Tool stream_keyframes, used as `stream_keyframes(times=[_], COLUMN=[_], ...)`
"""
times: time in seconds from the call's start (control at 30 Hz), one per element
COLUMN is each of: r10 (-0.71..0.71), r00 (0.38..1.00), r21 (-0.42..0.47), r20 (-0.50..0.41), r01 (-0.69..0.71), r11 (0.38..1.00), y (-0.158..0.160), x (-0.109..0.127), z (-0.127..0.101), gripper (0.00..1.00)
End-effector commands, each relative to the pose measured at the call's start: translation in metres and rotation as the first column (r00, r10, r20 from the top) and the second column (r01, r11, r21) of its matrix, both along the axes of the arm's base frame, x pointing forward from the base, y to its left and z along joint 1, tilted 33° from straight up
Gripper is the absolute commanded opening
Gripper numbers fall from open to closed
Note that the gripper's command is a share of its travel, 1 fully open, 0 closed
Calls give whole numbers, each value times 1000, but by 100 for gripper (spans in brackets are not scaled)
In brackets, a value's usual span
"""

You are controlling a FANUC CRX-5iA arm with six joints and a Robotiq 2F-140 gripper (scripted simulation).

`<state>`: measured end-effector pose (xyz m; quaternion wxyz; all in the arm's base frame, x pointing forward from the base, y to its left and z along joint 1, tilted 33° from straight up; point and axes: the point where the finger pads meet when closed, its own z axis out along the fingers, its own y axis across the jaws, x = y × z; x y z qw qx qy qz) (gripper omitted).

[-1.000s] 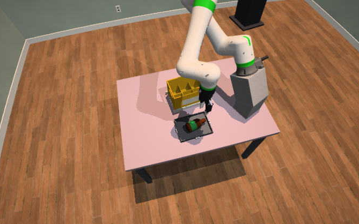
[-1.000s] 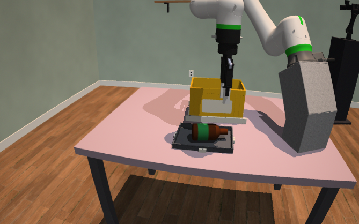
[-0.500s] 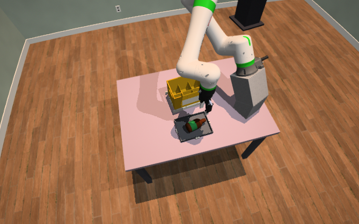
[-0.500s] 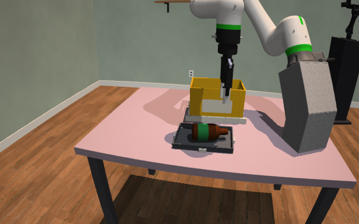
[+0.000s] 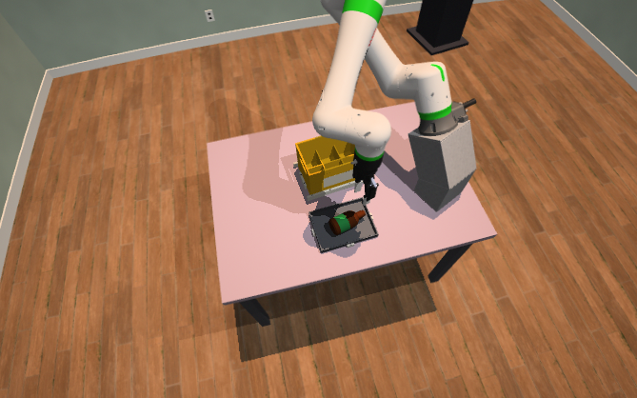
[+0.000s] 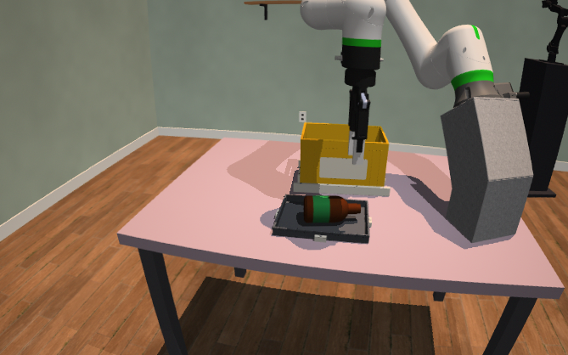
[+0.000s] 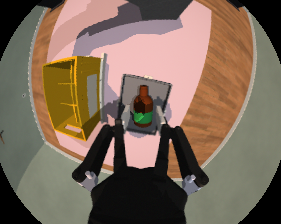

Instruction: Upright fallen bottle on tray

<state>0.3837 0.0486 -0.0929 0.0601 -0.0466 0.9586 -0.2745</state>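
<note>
The brown bottle (image 5: 342, 224) (image 6: 321, 209) (image 7: 142, 106) with a green label lies on its side on the dark tray (image 5: 329, 242) (image 6: 286, 222) (image 7: 162, 93). Its neck points right in the top and exterior views and up in the wrist view. The tray lies level on the table. My gripper (image 5: 362, 193) (image 6: 353, 157) (image 7: 143, 110) points down, part-way open and empty. It hangs above the bottle's height, near the tray's back right side. In the wrist view its fingertips appear on either side of the bottle's body, without touching it.
The yellow crate (image 5: 314, 183) (image 6: 310, 164) (image 7: 59, 97) stands upright on a pale base (image 6: 340, 190) behind the tray, close to my gripper. The grey robot pedestal (image 5: 447, 168) (image 6: 484, 176) stands on the right of the pink table (image 5: 261, 257) (image 6: 215, 220).
</note>
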Motion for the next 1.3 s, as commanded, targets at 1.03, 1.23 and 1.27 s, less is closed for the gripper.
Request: stream_keyframes(times=[1.03,1.23,1.27], r10=[0,0,0], r00=[1000,1000,1000], r21=[-1,-1,-1], r20=[1,1,1], r01=[0,0,0], r11=[1000,1000,1000], y=[-34,-43,-43], x=[9,12,12], z=[-55,-69,-69], gripper=[38,38,38])
